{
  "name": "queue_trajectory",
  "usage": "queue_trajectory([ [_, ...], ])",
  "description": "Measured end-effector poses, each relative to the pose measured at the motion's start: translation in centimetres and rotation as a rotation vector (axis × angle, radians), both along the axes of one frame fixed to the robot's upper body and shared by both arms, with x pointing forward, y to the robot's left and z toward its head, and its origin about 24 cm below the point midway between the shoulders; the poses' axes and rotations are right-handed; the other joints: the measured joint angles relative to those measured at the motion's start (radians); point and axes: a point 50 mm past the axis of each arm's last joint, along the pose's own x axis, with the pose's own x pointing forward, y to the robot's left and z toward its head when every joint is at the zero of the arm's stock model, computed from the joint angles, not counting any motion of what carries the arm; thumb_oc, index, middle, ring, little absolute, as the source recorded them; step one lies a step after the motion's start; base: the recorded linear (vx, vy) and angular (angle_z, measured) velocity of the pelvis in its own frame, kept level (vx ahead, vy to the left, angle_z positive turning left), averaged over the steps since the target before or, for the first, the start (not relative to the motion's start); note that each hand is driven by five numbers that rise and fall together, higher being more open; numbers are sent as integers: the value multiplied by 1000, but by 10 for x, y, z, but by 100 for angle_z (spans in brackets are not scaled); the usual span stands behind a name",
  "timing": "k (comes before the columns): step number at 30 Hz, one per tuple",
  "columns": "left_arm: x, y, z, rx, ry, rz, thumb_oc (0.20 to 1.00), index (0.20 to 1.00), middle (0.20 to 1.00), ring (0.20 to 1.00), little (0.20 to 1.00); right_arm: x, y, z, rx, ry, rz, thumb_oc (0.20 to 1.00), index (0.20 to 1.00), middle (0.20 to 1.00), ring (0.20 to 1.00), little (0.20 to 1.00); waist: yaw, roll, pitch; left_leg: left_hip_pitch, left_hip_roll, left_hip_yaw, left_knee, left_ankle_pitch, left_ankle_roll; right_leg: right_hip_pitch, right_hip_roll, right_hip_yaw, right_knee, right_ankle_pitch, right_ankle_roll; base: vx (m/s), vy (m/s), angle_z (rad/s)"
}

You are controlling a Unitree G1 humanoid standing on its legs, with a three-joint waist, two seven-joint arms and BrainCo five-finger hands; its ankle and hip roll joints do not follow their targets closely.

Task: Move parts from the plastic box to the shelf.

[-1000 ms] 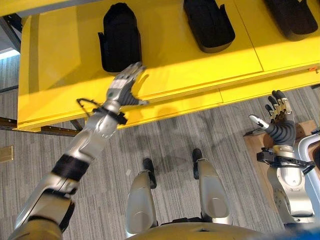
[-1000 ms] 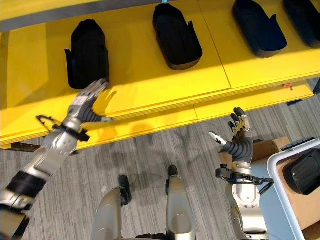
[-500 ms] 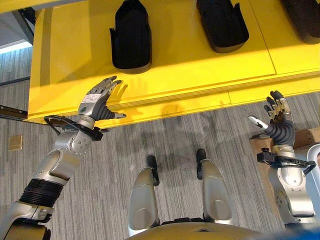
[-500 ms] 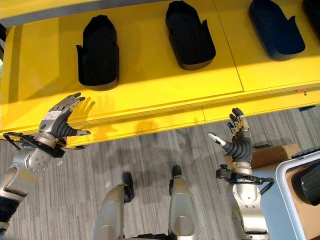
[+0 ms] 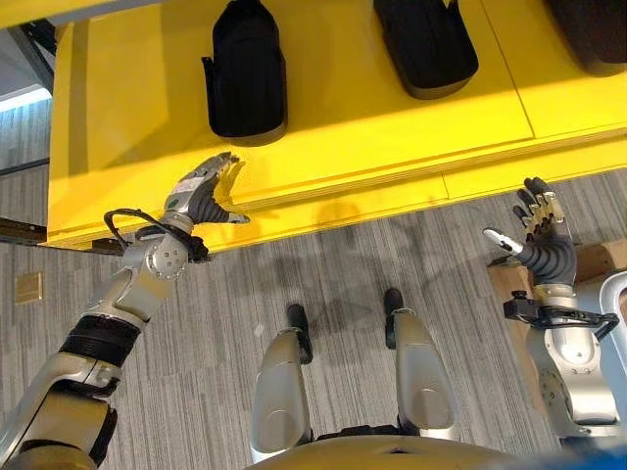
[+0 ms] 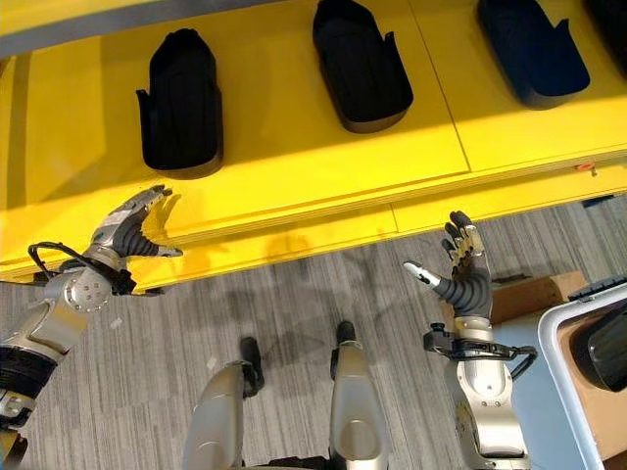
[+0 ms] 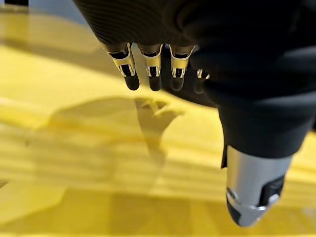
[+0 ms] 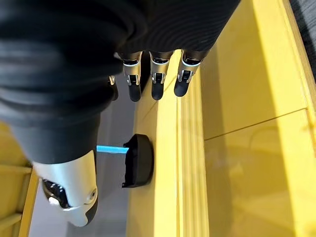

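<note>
The yellow shelf [image 6: 294, 166] carries black parts [image 6: 181, 103] just beyond the left hand [image 6: 125, 230], its fingers [image 7: 132, 74] loosely spread (holding nothing). The right hand [image 6: 465, 279], empty, fingers straight, hovers beside the plastic box [image 6: 578, 387].

The left hand [image 7: 237, 59] hung above the yellow shelf [image 7: 74, 148], its fingers [image 7: 131, 74] straight and holding nothing. Its shadow lay on the shelf just below the fingertips.
</note>
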Motion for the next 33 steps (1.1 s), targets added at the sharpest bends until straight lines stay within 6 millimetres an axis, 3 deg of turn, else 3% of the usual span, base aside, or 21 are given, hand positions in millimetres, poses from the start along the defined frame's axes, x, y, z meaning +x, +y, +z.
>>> queue_trajectory([
  [8, 16, -2, 5, -4, 24, 11, 1000, 1000, 1000, 1000, 1000, 0, 1, -1, -4, 13, 14, 1000, 1000, 1000, 1000, 1000, 0, 4, 2, 0, 2, 3, 6, 0, -1, -6, 0, 3, 16, -8, -8, 0, 0, 0],
  [33, 38, -6, 23, 31, 18, 36, 1000, 1000, 1000, 1000, 1000, -6, -1, -11, -5, 64, 12, 1000, 1000, 1000, 1000, 1000, 1, 4, 2, -28, 4, 4, 53, -19, 3, -26, -2, 9, 35, -4, 5, 12, -1, 0],
])
